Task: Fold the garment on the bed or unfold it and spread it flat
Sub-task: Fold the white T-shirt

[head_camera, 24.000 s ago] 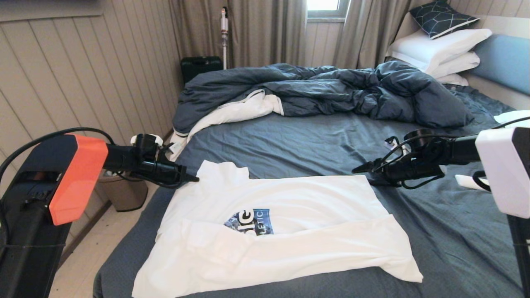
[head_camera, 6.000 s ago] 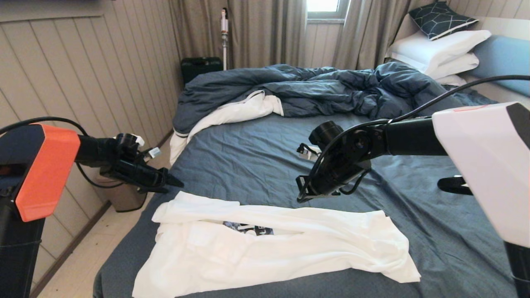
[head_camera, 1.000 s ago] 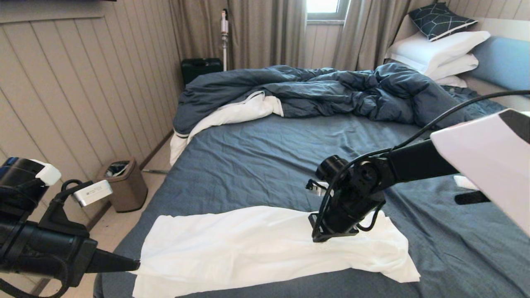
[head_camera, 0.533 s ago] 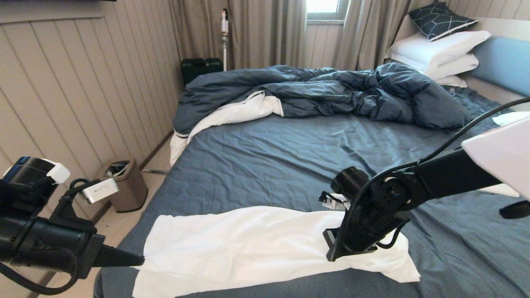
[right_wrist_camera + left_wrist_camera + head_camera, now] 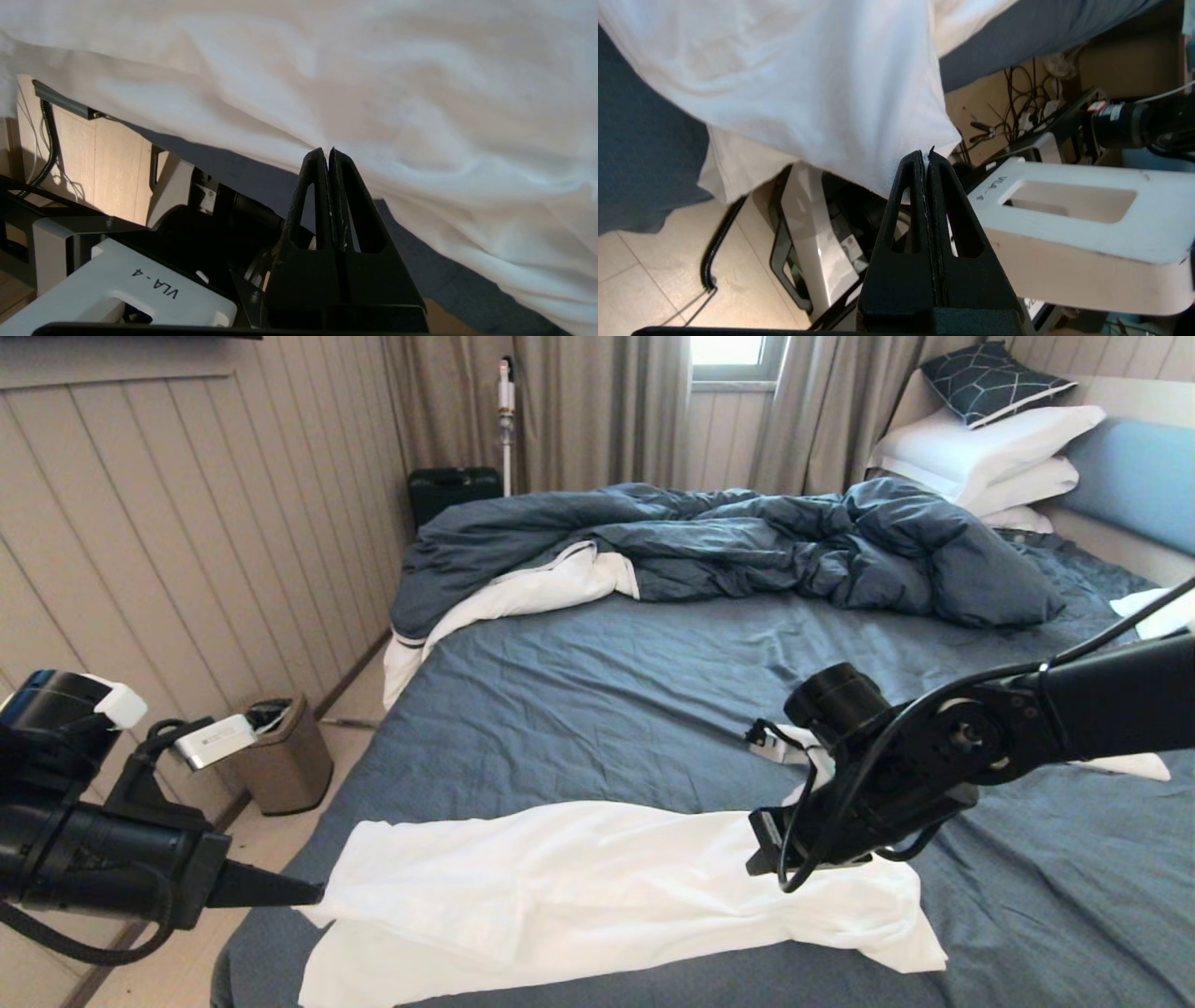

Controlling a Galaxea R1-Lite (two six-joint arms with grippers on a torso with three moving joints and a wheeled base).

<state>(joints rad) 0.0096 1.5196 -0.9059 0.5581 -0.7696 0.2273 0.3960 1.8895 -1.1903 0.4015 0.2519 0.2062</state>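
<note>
On bed (image 5: 597, 691): one garment (image 5: 597, 887), two grippers, one pinching.

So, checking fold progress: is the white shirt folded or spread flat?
Folded: the white shirt lies as a long narrow band, layers doubled over, with only the left gripper pinching one end.

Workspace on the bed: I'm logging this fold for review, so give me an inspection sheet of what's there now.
Surface: bed, dark blue-grey sheet, wrinkled.
Job's things: white garment folded into a long band along the near edge.
Clutter: rumpled duvet and pillows at the far side.
Grippers: left tool shut on the garment's left corner; right tool shut, empty, over its right part.
Cables: black cable along the right arm.
Surroundings: bin, curtains, panelled wall.
</note>
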